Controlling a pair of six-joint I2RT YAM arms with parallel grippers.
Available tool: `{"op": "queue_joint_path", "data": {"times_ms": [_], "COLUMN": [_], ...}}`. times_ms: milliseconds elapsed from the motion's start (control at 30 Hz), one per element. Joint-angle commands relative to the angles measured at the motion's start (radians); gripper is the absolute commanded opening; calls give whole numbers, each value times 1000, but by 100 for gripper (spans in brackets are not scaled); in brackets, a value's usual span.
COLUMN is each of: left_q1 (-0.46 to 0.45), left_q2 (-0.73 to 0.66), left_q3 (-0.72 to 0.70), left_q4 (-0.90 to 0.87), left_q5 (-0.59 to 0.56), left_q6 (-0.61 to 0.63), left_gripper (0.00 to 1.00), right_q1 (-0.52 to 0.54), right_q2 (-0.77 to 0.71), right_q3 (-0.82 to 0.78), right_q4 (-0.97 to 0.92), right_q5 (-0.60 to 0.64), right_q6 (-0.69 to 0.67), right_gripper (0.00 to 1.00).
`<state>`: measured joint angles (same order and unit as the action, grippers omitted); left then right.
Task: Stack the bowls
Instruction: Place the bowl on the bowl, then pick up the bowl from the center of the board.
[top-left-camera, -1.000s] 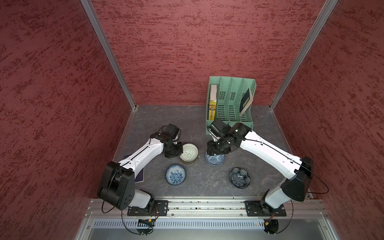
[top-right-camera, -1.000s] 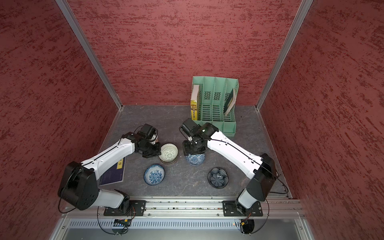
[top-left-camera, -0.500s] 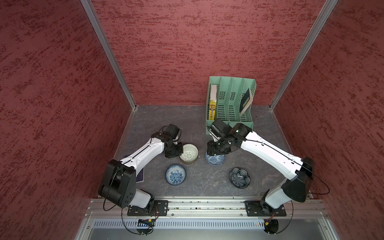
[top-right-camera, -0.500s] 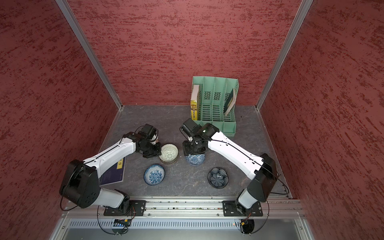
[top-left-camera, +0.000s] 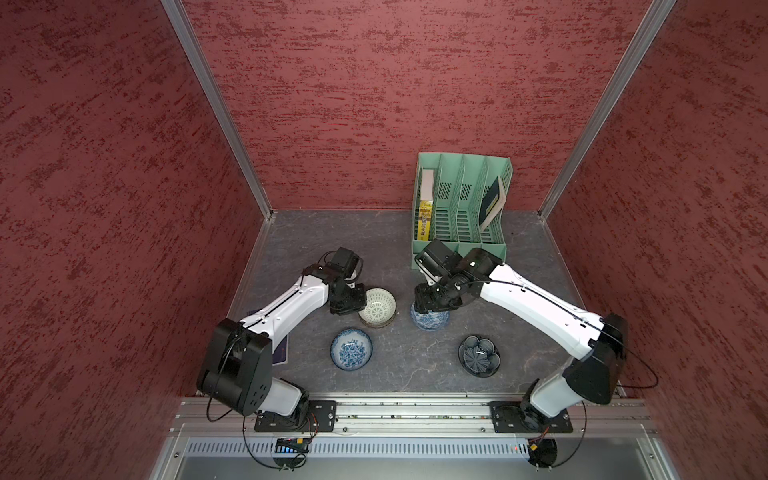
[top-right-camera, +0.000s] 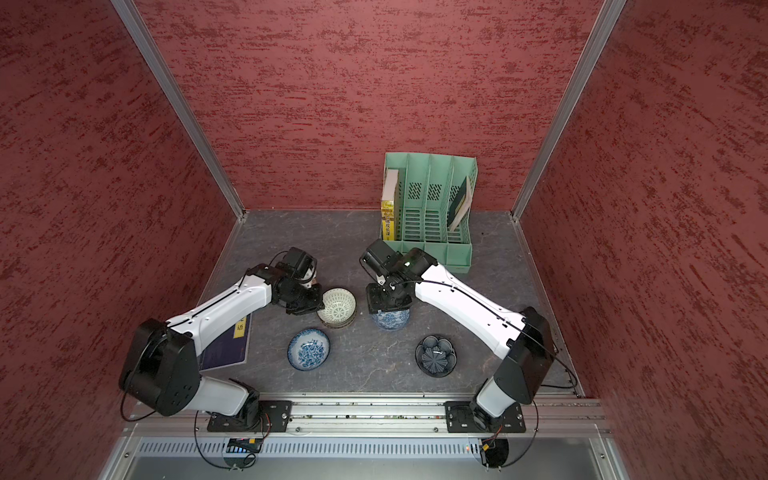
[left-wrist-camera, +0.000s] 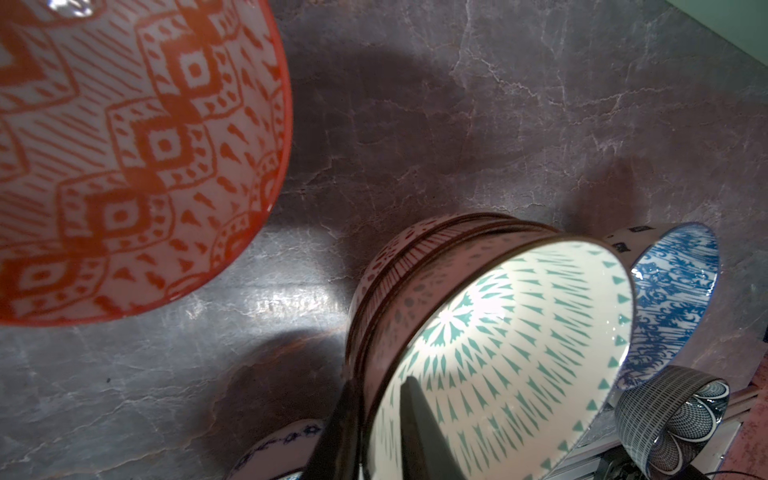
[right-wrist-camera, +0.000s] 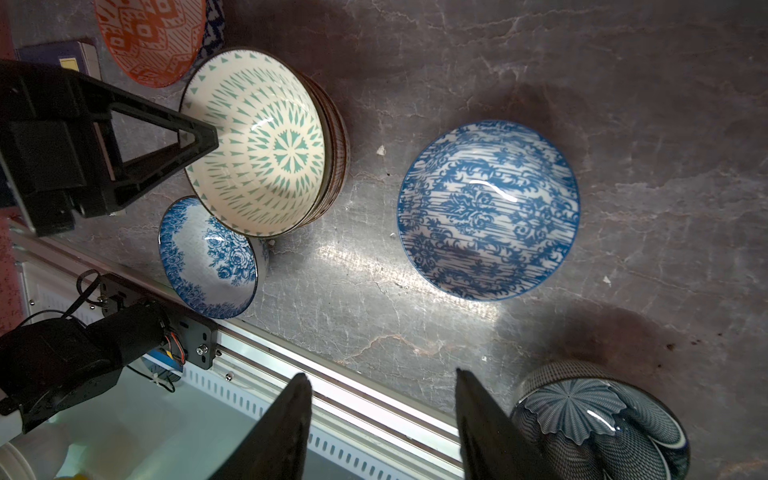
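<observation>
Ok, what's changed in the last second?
The left tool appears to be letting go of the cream bowl: its fingers straddle the rim with a gap. Nothing else visibly moved; the right tool hangs open over the blue bowl.

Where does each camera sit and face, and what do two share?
Both top views: high over the front rail, facing down at the table; left arm, right arm, left gripper and right gripper show.
Left wrist: on the left arm, facing along the left fingers at the cream bowl.
Right wrist: on the right arm, facing down past the right fingers at the blue patterned bowl.
Both wrist views share the cream bowl, orange bowl and dark bowl.
</observation>
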<state>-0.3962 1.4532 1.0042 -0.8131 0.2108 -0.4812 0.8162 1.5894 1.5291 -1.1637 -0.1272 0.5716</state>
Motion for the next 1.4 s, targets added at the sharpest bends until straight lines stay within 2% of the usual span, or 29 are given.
{"op": "queue_joint_path", "data": {"times_ms": [0, 467, 800, 1067, 1133, 1367], "left_q1": [5, 8, 33, 37, 37, 37], "left_q2": [3, -77, -188, -255, -266, -310], "left_q3": [8, 41, 69, 61, 46, -1], "left_q4": [16, -76, -173, -203, -199, -175], "left_q5": [8, -52, -70, -57, -49, -18], "left_q6": [6, 4, 10, 14, 13, 2], "left_gripper": [25, 31, 36, 37, 37, 39], "right_q1": [-2, -11, -116, -249, -270, -306], "right_q2": [-29, -47, -125, -218, -245, -350], "right_q3": [-8, -6, -46, -157, -195, -354], "right_q4": [17, -3, -43, -60, -69, -111], "right_q5": [3, 32, 88, 138, 166, 224], "right_q6": [8, 2, -1, 19, 36, 122], "right_gripper": [58, 59, 59, 59, 55, 55]}}
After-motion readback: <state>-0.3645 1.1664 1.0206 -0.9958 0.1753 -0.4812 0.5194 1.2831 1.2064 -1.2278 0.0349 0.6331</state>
